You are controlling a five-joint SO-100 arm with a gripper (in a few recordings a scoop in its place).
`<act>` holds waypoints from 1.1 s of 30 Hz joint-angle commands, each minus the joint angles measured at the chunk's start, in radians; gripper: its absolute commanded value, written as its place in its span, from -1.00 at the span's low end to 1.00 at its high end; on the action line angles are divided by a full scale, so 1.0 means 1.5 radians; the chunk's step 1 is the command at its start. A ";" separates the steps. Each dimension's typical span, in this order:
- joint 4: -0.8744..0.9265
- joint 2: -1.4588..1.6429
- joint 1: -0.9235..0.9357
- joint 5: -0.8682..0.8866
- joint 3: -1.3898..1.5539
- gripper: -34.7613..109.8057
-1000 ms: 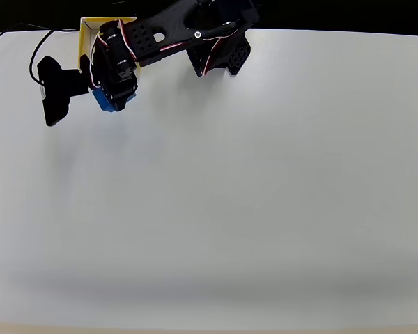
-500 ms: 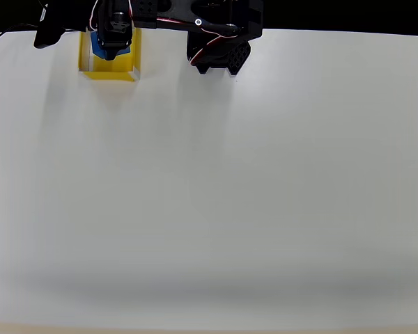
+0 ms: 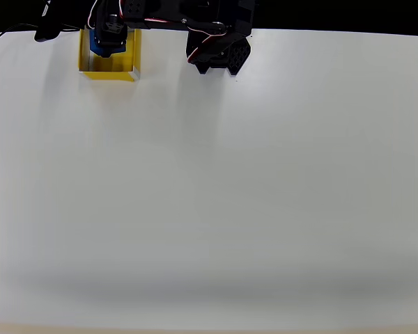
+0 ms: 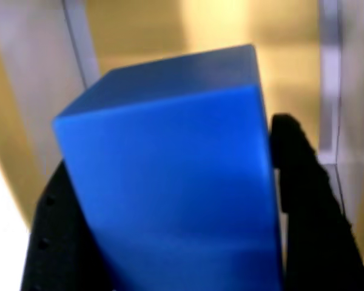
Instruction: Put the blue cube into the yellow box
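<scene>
Surface: plain white table (image 3: pixel 209 195), black strip along its far edge.
Claw: black two-finger gripper (image 4: pixel 170 200) clamped on the small matte bright-blue cube (image 4: pixel 170 176).
Relation: cube hangs directly over the square yellow open-topped box (image 3: pixel 110 72), yellow floor straight beneath; a release looks likely to land it inside.

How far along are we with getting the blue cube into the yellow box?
Done: the pick-up and carry. The small matte bright-blue cube sits between the black pincer fingers, above the square open-topped yellow box at the table's far edge. In hand: placing it; yellow walls show behind the cube in the wrist view. Left: release and withdraw.
</scene>
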 commanded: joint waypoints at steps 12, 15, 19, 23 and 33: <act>-0.089 0.008 0.016 0.018 0.019 -0.01; -0.054 0.030 0.020 0.009 0.019 0.00; 0.013 0.077 0.020 -0.002 0.016 0.00; 0.074 0.129 0.019 -0.016 0.013 0.00; 0.174 0.191 0.026 -0.026 -0.050 0.01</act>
